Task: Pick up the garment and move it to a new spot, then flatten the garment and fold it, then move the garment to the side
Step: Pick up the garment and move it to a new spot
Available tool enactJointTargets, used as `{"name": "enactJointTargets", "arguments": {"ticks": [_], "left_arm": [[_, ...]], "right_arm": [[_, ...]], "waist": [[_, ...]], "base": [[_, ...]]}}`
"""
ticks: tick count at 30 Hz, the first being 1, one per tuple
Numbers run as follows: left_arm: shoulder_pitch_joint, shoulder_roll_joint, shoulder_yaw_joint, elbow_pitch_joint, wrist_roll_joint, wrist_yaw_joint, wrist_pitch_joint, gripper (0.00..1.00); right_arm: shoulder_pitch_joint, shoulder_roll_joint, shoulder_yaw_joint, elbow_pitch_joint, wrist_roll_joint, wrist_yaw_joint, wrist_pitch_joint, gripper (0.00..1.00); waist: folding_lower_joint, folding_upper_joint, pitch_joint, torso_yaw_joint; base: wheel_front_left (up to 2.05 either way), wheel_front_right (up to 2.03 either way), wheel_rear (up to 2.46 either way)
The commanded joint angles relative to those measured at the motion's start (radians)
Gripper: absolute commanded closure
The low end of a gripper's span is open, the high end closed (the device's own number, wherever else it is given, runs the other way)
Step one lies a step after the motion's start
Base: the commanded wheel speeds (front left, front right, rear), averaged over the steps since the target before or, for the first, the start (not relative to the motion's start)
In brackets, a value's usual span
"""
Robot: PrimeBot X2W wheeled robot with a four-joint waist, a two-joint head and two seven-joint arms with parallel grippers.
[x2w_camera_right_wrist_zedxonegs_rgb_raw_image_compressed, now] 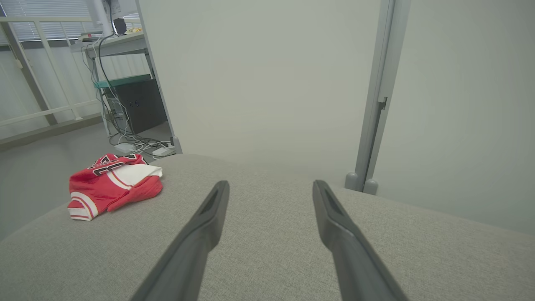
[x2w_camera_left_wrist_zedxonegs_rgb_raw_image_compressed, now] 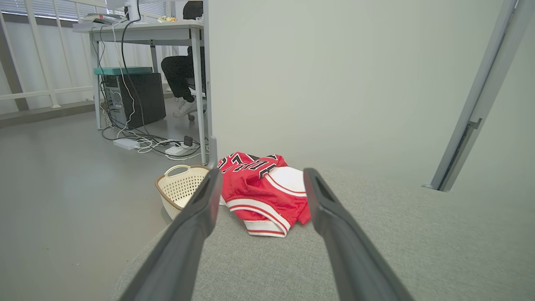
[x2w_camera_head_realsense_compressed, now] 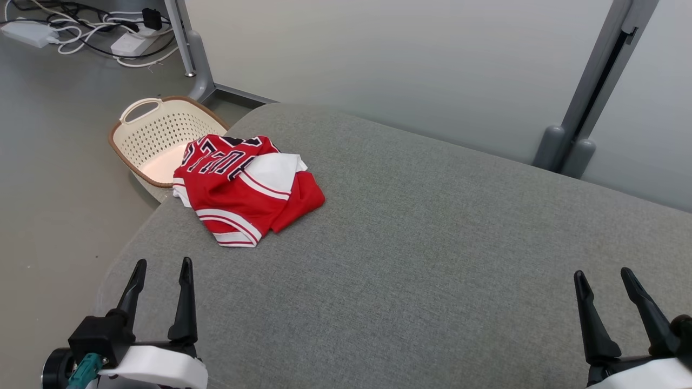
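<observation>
The garment [x2w_camera_head_realsense_compressed: 243, 186] is a red jersey with white trim and dark lettering, lying crumpled near the far left corner of the grey padded table [x2w_camera_head_realsense_compressed: 411, 243]. It also lies ahead in the left wrist view, garment [x2w_camera_left_wrist_zedxonegs_rgb_raw_image_compressed: 263, 192], and at the left in the right wrist view, garment [x2w_camera_right_wrist_zedxonegs_rgb_raw_image_compressed: 113, 184]. My left gripper [x2w_camera_head_realsense_compressed: 164, 268] hovers open at the lower left, short of the jersey, nothing between its fingers. My right gripper [x2w_camera_head_realsense_compressed: 604, 277] is open at the lower right, far from the cloth.
A cream perforated basket [x2w_camera_head_realsense_compressed: 154, 138] sits on the floor just past the table's left corner, behind the jersey. Cables and power strips [x2w_camera_head_realsense_compressed: 108, 32] lie on the floor farther back. A grey partition wall with posts [x2w_camera_head_realsense_compressed: 573, 146] runs behind the table. A seated person's legs [x2w_camera_left_wrist_zedxonegs_rgb_raw_image_compressed: 179, 83] are under a desk.
</observation>
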Motion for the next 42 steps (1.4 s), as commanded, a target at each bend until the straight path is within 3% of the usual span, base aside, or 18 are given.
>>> {"name": "enactJointTargets", "arguments": {"ticks": [1, 10, 16, 21, 30, 31, 32, 33, 38, 42], "left_arm": [[-0.030, -0.001, -0.002, 0.003, 0.001, 0.001, -0.006, 0.00], [-0.210, -0.056, -0.004, 0.163, -0.065, -0.068, -0.017, 0.00], [-0.435, -0.087, 0.019, 0.451, -0.131, -0.151, -0.026, 0.00], [-0.556, -0.079, 0.046, 0.637, -0.177, -0.200, -0.031, 0.00], [-0.726, -0.060, 0.053, 1.018, -0.229, -0.233, 0.048, 0.00], [-0.730, -0.060, 0.054, 1.041, -0.230, -0.234, 0.041, 0.32], [-0.735, -0.061, 0.055, 1.059, -0.232, -0.235, 0.032, 0.85], [-0.742, -0.057, 0.055, 1.075, -0.232, -0.236, 0.022, 1.00], [-0.762, -0.028, 0.063, 1.078, -0.218, -0.241, -0.037, 1.00], [-0.729, 0.003, 0.104, 0.974, -0.201, -0.239, -0.044, 1.00]], "right_arm": [[-0.011, -0.004, -0.001, -0.005, -0.002, 0.000, 0.004, 0.00], [-0.089, -0.041, 0.003, -0.071, -0.018, 0.000, 0.048, 0.00], [-0.154, -0.067, 0.002, -0.115, -0.029, 0.000, 0.076, 0.00], [-0.188, -0.069, -0.003, -0.134, -0.035, 0.000, 0.079, 0.00], [-0.233, -0.077, -0.020, -0.128, -0.045, 0.000, 0.064, 0.00], [-0.237, -0.076, -0.021, -0.125, -0.046, 0.000, 0.061, 0.00], [-0.240, -0.076, -0.021, -0.124, -0.046, 0.000, 0.059, 0.00], [-0.243, -0.075, -0.021, -0.120, -0.044, 0.000, 0.057, 0.00], [-0.252, -0.075, -0.022, -0.100, -0.043, 0.000, 0.040, 0.00], [-0.244, -0.066, -0.017, -0.082, -0.036, 0.000, 0.028, 0.00]], "waist": [[0.0000, 0.0000, 0.008, -0.007], [0.0000, 0.0000, 0.174, -0.101], [0.0000, 0.0000, 0.323, -0.171], [0.0000, 0.0000, 0.396, -0.204], [0.0000, 0.0000, 0.462, -0.221], [0.0000, 0.0000, 0.462, -0.221], [0.0000, 0.0000, 0.461, -0.222], [0.0000, 0.0000, 0.460, -0.222], [0.0000, 0.0000, 0.430, -0.222], [0.0000, 0.0000, 0.381, -0.225]], "base": [[0.00, 0.00, 0.00], [0.00, 0.00, 0.00], [0.00, 0.00, 0.00], [0.00, 0.00, 0.00], [0.00, 0.00, 0.00], [0.00, 0.00, 0.00], [0.00, 0.00, 0.00], [0.00, 0.00, 0.00], [0.00, 0.00, 0.00], [0.00, 0.00, 0.00]]}}
